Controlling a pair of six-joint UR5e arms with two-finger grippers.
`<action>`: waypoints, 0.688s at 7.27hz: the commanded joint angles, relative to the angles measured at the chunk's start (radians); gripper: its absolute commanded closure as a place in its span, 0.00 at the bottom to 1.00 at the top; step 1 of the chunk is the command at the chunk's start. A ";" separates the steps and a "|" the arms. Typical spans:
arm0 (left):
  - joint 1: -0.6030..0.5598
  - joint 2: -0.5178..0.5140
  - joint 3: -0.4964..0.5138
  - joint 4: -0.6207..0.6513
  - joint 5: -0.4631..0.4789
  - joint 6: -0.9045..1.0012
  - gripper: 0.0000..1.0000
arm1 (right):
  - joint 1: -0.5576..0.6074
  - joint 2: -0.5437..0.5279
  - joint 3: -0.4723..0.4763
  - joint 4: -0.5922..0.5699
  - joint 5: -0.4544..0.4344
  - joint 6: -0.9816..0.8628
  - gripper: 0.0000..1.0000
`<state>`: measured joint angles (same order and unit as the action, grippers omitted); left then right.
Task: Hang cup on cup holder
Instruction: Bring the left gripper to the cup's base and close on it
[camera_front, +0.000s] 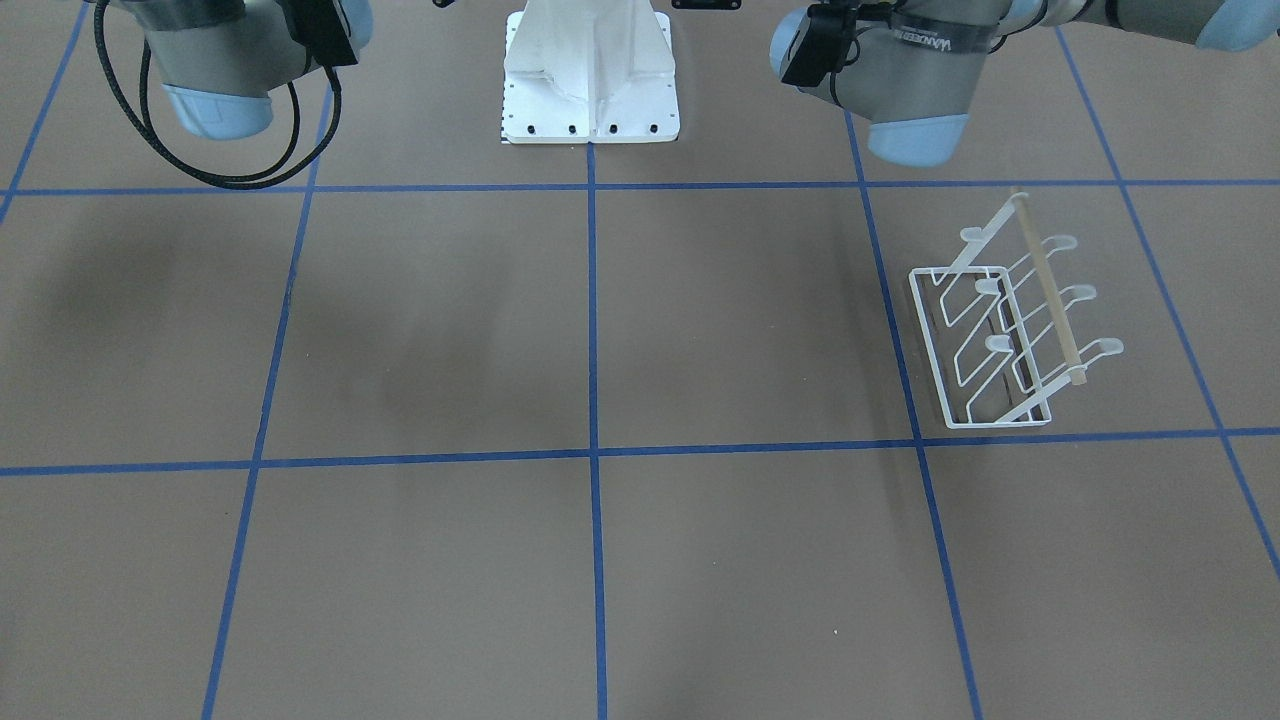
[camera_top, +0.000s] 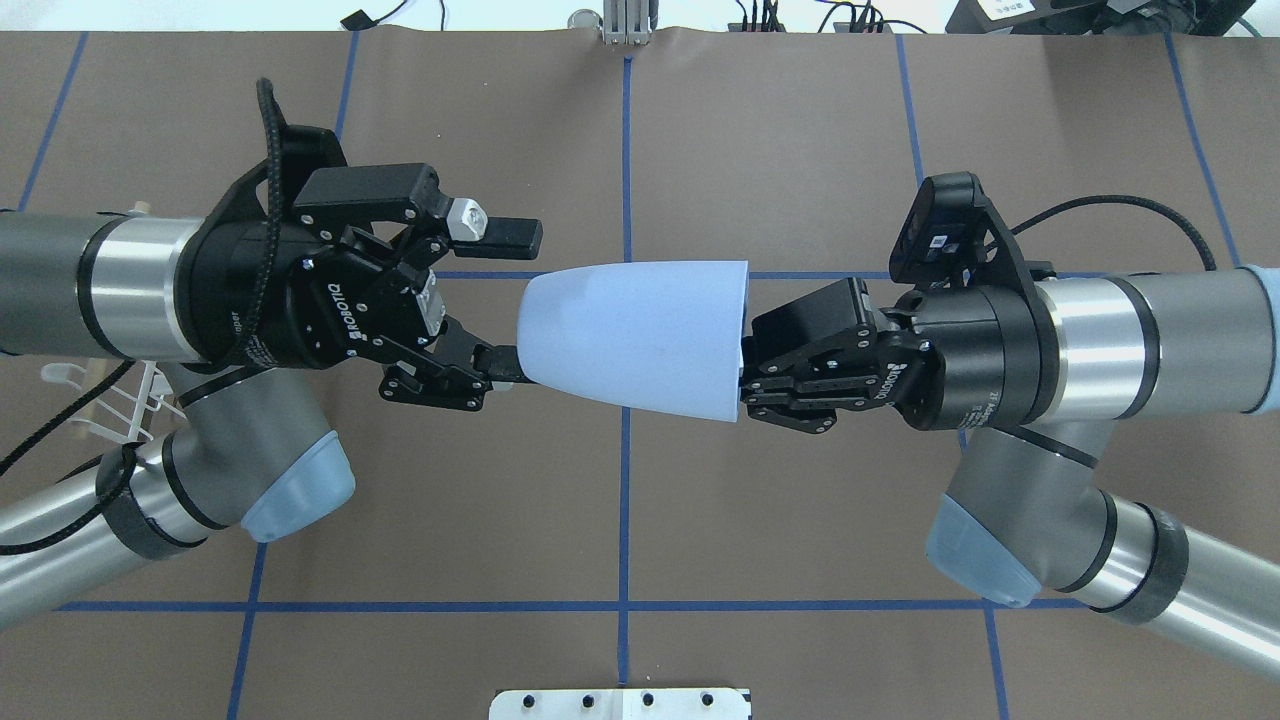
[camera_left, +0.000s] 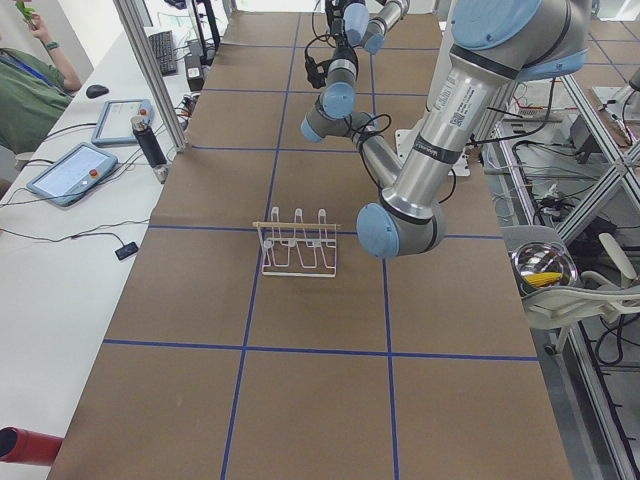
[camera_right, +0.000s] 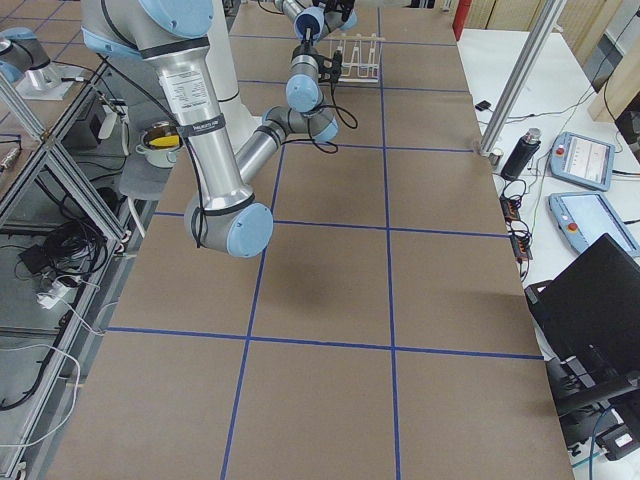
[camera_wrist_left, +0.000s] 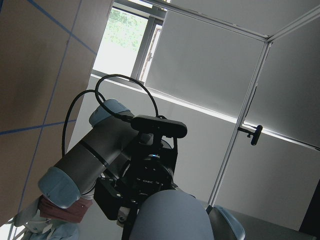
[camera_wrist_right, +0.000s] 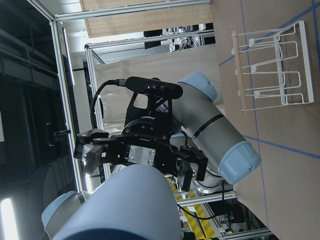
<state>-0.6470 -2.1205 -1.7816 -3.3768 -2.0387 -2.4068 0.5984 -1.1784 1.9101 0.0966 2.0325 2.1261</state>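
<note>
Presently the right claw (camera_top: 748, 368) clamps the cup (camera_top: 635, 335) by its rim while the left claw (camera_top: 514, 298) gapes at the cup's base, so an early release would drop it.

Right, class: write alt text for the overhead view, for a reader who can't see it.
A light-blue cup is held sideways between two robot arms above a brown table. The right gripper clamps its wide rim, while the left gripper is open at its narrow base.
</note>
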 joint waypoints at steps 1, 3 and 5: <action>0.024 -0.001 -0.019 0.001 0.000 0.000 0.02 | -0.002 0.000 -0.002 0.000 0.000 0.000 1.00; 0.030 -0.001 -0.019 -0.001 0.000 0.000 0.02 | -0.003 0.000 0.000 0.000 0.000 0.000 1.00; 0.032 -0.001 -0.016 -0.001 0.000 0.001 0.02 | -0.002 0.000 0.000 0.000 0.014 0.000 1.00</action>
<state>-0.6162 -2.1215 -1.7994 -3.3776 -2.0387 -2.4065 0.5962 -1.1781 1.9102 0.0967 2.0384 2.1261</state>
